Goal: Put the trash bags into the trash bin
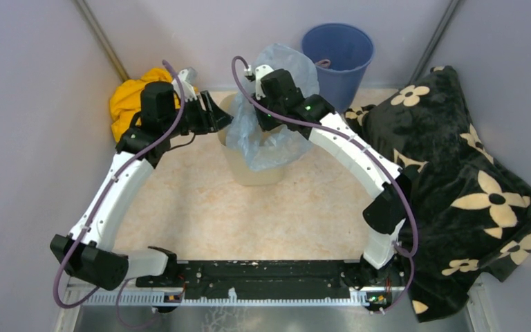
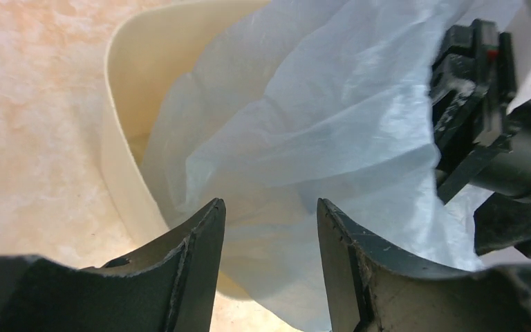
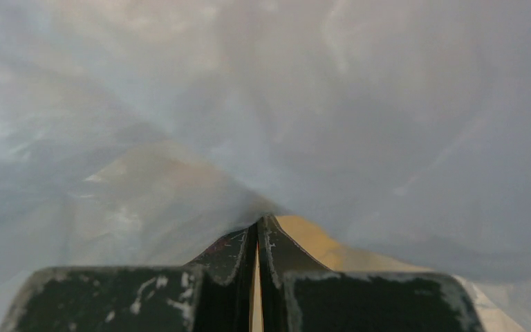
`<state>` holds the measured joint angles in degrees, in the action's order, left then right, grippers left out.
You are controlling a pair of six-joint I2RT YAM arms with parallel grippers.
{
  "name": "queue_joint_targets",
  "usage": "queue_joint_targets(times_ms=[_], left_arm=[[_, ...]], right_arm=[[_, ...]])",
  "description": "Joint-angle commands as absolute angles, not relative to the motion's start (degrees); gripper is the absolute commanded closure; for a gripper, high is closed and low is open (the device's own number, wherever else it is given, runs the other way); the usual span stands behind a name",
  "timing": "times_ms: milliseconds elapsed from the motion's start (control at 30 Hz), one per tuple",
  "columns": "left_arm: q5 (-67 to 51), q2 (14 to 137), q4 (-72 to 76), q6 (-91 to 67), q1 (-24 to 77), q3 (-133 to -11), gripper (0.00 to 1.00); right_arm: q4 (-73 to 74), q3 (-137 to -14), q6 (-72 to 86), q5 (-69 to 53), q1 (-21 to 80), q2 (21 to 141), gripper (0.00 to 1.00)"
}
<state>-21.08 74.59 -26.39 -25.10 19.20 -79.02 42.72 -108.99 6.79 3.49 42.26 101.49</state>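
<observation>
A pale-blue translucent trash bag (image 1: 276, 104) hangs over and partly into the cream trash bin (image 1: 249, 169) at the middle back. My right gripper (image 1: 266, 117) is shut on the trash bag; in the right wrist view the bag (image 3: 263, 104) fills the frame and my gripper (image 3: 257, 225) pinches its film. My left gripper (image 1: 222, 119) is open at the bin's left rim. In the left wrist view the gripper (image 2: 269, 207) stands open in front of the bag (image 2: 304, 131) and the bin rim (image 2: 121, 159), apart from the film.
A round blue bucket (image 1: 337, 59) stands behind the bin at the back right. A yellow cloth (image 1: 128, 100) lies at the back left. A black blanket with cream flowers (image 1: 456, 187) covers the right side. Grey walls close in both sides.
</observation>
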Motion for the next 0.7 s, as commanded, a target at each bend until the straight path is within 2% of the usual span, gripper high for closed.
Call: queue_joint_targets(times_ms=[0, 333, 667], left_arm=[[-16.1, 70.5, -28.8, -23.5, 18.8, -82.4, 0.42], [-15.0, 67.6, -30.1, -23.4, 18.8, -86.0, 0.43], [-30.3, 68.7, -27.0, -25.6, 18.8, -84.1, 0.53]], right_arm=[[44.4, -115.1, 4.6, 4.0, 45.3, 103.6, 1.0], [50.9, -122.0, 4.6, 6.8, 46.0, 112.4, 1.0], [49.0, -122.8, 5.8, 4.6, 46.0, 111.7, 1.0]])
